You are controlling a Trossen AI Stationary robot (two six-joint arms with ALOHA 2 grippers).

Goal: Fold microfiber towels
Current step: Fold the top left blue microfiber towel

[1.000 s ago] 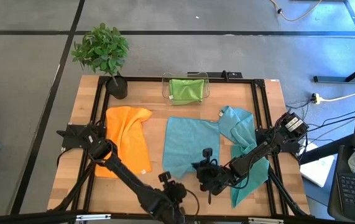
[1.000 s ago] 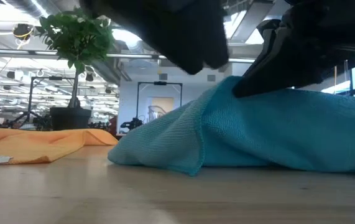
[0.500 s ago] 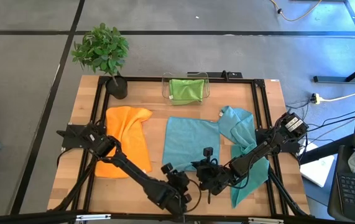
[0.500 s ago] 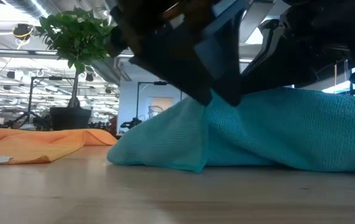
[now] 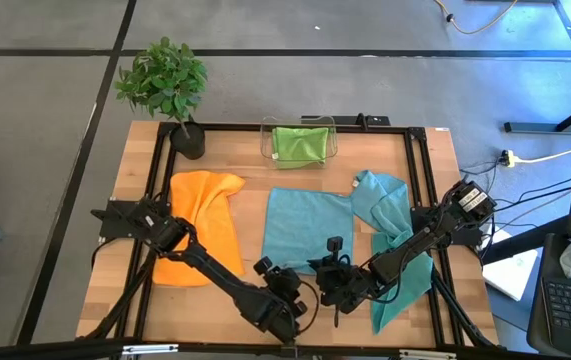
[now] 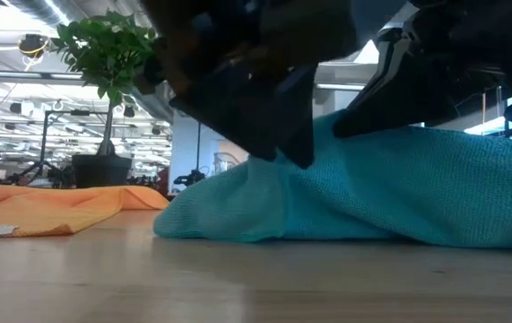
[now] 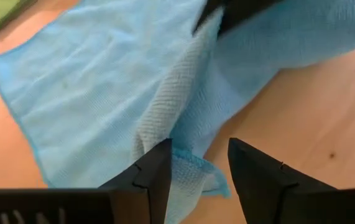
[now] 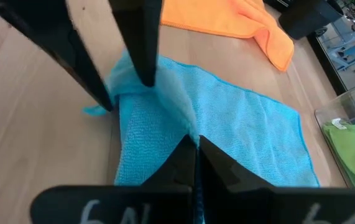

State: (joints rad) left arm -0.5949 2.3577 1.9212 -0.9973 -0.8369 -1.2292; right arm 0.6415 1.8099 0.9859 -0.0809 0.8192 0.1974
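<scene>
A teal towel [image 5: 300, 230] lies spread in the table's middle, with its near part drawn up into a ridge [image 6: 327, 179]. My right gripper [image 5: 327, 280] is shut on that ridge. My left gripper [image 7: 199, 168] is open, its fingers on either side of the towel's near corner [image 7: 193, 180]; I cannot tell whether they touch it. An orange towel [image 5: 205, 225] lies flat on the left. Another teal towel [image 5: 390, 210] lies crumpled on the right, under my right arm. A lime green towel [image 5: 300, 143] sits in the clear bin. My right gripper pinches a raised fold of the teal towel [image 8: 186, 127] between its two shut fingers, near the towel's near edge. The fingers slant down from the table's right side. The fold is lifted off the table; the towel's far part [image 8: 252, 130] lies flat on the wood.
A potted plant [image 5: 165, 85] stands at the far left corner. The clear bin [image 5: 300, 125] stands at the far edge. A black frame [image 5: 420, 180] runs around the table. Bare wood [image 5: 205, 310] shows near the front left.
My left gripper has gone down and toward the teal towel's near corner, rolling as it went, and now stands around that corner. My right gripper has kept still, holding the raised fold.
</scene>
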